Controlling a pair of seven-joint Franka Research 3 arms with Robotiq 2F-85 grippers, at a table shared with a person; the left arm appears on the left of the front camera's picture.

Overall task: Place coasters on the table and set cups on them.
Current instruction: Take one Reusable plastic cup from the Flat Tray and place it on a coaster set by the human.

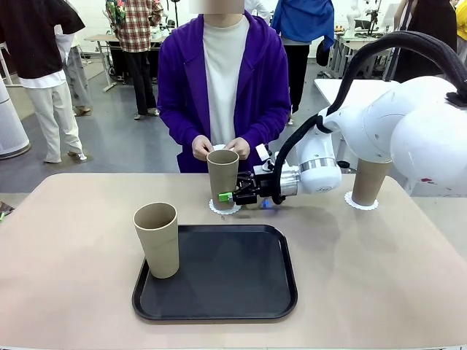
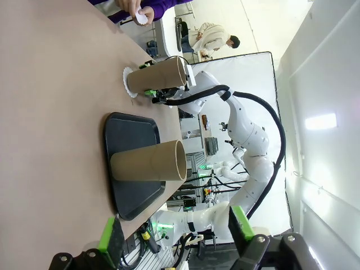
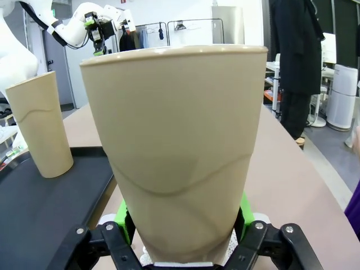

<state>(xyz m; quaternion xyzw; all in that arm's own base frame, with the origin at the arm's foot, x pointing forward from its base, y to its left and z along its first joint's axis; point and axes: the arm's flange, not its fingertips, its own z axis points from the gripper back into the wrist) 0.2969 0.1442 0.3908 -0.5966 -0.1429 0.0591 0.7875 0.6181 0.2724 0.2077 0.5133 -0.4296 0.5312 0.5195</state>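
Cups, status: the middle cup [image 1: 222, 175] stands upright on a lacy paper coaster [image 1: 225, 208] at the far side of the table [image 1: 73, 240], just in front of the person. The right gripper [image 1: 228, 195] reaches in level at the cup's lower wall, with a green pad [image 3: 125, 216] on either side. Cannot tell whether the pads press or have slackened.

The second cup [image 1: 371, 181] is upright on its own coaster [image 1: 361, 205], toward the robot's right. The third cup [image 1: 157, 239] sits at the left edge of the black tray [image 1: 241, 295] with no coaster under it. The person's hands [image 1: 202, 148] hold a small white piece [image 2: 140, 18], probably the last coaster. The left gripper [image 2: 174, 230] is empty, jaws wide apart, facing the third cup from a distance.

Judgement: the step in hand is the set-down of the middle cup. Next, the right jaws must part fully and back straight out, without tipping the cup or dragging the paper. The third coaster then needs laying before the tray cup is fetched.
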